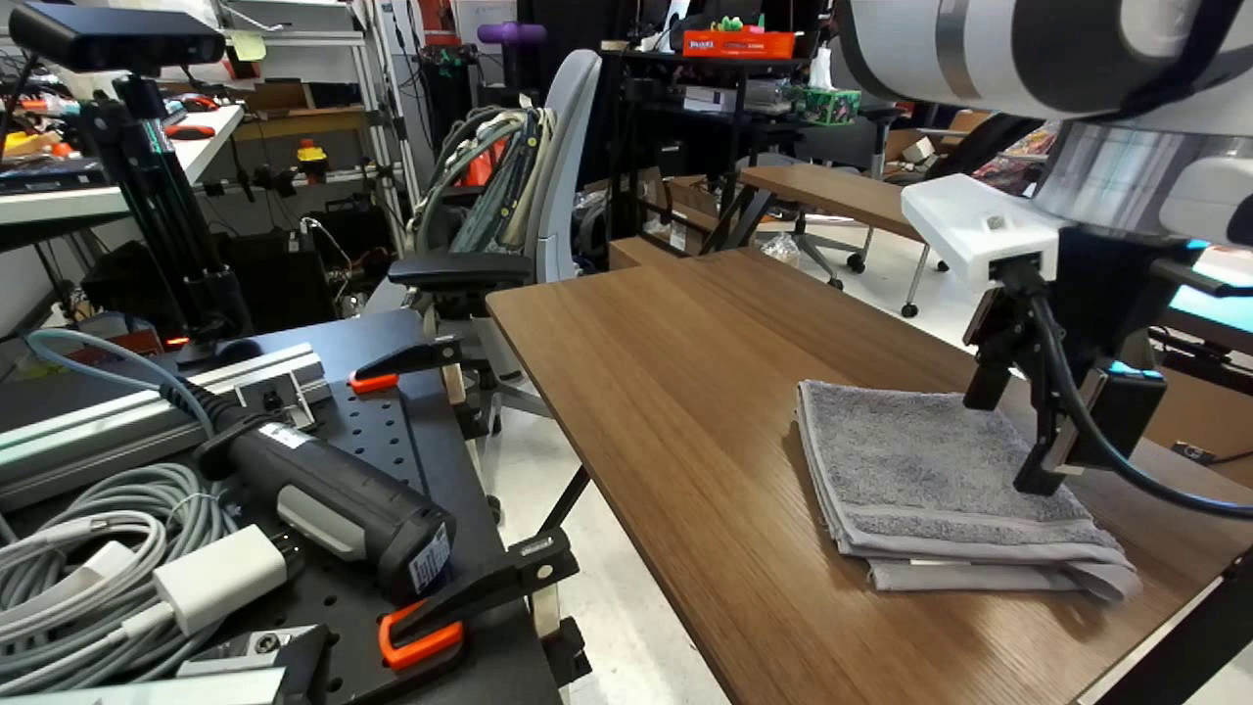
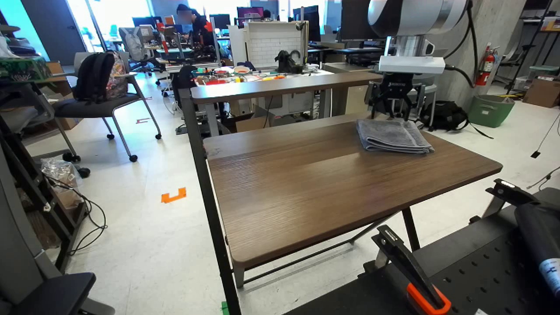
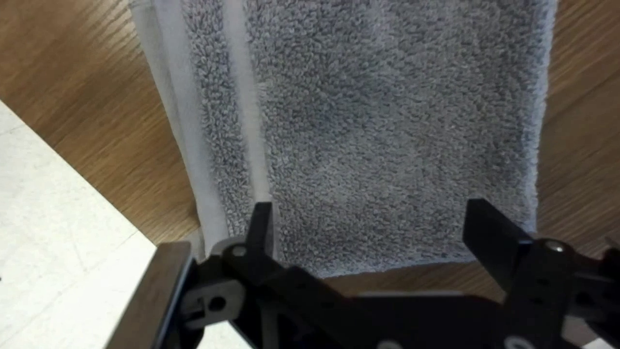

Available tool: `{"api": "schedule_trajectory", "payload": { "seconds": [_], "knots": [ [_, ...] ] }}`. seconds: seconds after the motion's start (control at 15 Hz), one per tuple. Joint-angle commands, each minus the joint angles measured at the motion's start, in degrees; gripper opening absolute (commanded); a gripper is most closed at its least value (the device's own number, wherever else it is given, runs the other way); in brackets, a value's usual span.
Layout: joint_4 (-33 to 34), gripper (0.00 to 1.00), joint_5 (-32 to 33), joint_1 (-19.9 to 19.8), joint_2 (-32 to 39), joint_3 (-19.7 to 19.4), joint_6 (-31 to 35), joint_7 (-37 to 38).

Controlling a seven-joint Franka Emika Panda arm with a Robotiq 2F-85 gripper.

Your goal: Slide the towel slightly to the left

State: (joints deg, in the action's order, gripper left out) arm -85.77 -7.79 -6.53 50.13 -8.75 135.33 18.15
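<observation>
Although the tool (image 3: 370,206) stands over one margin of the folded gray towel (image 3: 378,121), its fingers (image 3: 491,235) are spread apart and grip nothing; cannot tell whether they touch it. Towel lies flat on the table (image 2: 302,188), close to an edge. Judgement: wide stance probably meant for pressing and pushing rather than pinching; the flat fold should let its layers travel together when slid left.

At left in an exterior view sit coiled grey cables (image 1: 157,490), a white block-shaped power adapter (image 1: 220,580) and 2 black clamps with orange levers (image 1: 504,580), while a green plastic bin (image 2: 490,113) stands at upper right in an exterior view.
</observation>
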Motion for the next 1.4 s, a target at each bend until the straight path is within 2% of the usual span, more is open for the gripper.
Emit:
{"api": "schedule_trajectory", "payload": {
  "seconds": [0.0, 0.53, 1.13, 1.33],
  "knots": [
    [3.01, 1.0, 0.46, 0.17, 3.15, 0.41, 0.46, -0.13],
    [7.07, 1.0, 2.34, 2.59, 7.82, 0.53, -2.3, -0.56],
    [11.13, 1.0, 9.89, 9.16, 10.92, 0.6, -6.73, -0.92],
    [10.7, 1.0, 12.28, 11.39, 11.43, 0.72, -6.97, -1.02]
  ]
}}
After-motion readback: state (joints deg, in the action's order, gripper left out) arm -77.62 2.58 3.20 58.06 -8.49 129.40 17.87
